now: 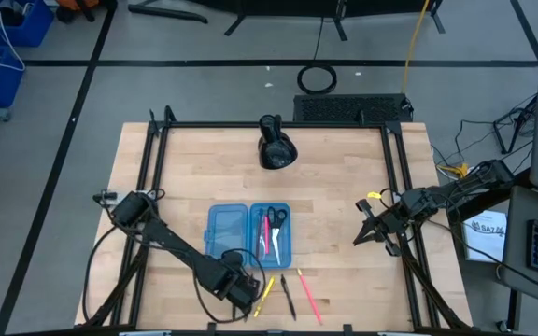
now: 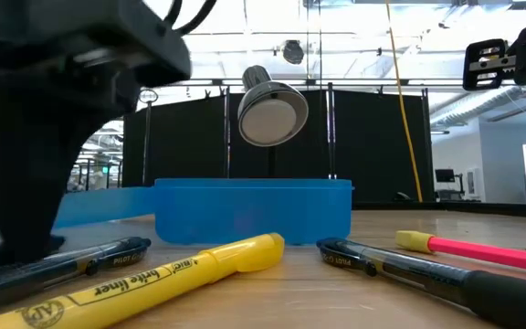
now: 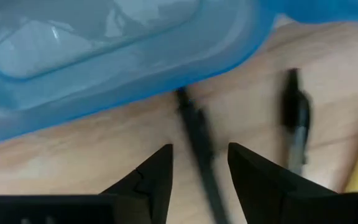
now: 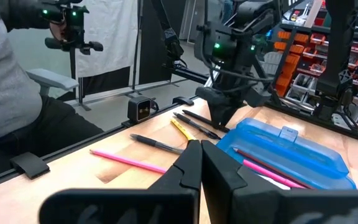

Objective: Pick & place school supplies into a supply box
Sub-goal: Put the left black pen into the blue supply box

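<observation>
Two arms were at the desk. The left gripper (image 3: 199,165) hung low at the front edge, its fingers apart astride a black pen (image 3: 199,149) just beside the open supply box (image 1: 224,231). That box lay near the middle of the desk, holding scissors (image 1: 276,217) and a pink pen (image 1: 267,235). A yellow highlighter (image 1: 266,293), another black pen (image 1: 288,295) and a pink pencil (image 1: 309,296) lay by the front edge. The right gripper (image 1: 361,238) waited clenched at the right edge.

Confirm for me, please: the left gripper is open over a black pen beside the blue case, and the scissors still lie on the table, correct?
Not quite. The scissors already lie inside the supply box, as the high view shows. The left gripper is indeed open over a black pen beside it.
</observation>
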`<state>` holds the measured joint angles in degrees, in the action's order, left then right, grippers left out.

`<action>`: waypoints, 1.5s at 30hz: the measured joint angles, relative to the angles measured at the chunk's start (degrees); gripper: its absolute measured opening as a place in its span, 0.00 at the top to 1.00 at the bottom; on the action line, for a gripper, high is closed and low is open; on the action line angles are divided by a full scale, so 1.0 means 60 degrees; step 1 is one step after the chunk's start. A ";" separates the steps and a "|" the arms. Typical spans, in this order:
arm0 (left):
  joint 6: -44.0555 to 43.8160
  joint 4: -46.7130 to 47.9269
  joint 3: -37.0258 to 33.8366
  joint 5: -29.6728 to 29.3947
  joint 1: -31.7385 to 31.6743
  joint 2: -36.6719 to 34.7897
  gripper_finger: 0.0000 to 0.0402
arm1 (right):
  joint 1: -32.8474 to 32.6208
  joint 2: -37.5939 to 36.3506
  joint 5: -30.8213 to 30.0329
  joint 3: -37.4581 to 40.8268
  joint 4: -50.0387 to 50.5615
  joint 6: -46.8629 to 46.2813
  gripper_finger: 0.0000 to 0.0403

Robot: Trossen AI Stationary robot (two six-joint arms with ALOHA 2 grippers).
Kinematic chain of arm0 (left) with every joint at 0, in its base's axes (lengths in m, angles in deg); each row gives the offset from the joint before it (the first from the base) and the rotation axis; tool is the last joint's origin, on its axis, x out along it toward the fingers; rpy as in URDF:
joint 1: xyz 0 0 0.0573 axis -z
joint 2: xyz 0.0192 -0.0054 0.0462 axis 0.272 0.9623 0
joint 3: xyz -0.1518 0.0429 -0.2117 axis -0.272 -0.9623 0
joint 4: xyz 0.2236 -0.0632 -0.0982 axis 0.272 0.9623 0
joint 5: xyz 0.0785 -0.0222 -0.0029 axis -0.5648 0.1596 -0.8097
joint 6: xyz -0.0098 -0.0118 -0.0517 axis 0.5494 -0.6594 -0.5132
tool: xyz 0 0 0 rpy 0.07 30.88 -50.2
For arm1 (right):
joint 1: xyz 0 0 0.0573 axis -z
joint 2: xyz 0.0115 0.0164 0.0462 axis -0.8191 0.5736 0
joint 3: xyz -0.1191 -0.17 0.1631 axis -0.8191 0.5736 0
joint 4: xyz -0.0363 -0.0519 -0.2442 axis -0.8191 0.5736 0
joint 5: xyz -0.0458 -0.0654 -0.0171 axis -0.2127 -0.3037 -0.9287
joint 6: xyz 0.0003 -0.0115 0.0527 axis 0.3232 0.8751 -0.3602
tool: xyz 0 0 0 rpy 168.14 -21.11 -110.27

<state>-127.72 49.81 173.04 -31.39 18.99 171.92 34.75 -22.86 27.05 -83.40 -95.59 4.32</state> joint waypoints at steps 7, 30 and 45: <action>0.0390 -0.0220 0.0014 0.0071 -0.0253 0.0117 0.60 | 0.0004 0.0002 -0.0004 0.0000 0.0029 0.0000 1.00; 0.0651 -0.0213 -0.0041 0.0163 -0.0042 0.0478 0.92 | 0.0004 0.0004 -0.0004 0.0000 0.0018 -0.0033 1.00; 0.0302 -0.0264 -0.0073 -0.1339 0.0590 -0.0535 0.98 | 0.0004 0.0004 -0.0003 0.0000 -0.0062 -0.0178 1.00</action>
<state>-125.91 48.23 172.60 -39.42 22.53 168.71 34.77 -22.84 27.03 -83.40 -95.96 3.24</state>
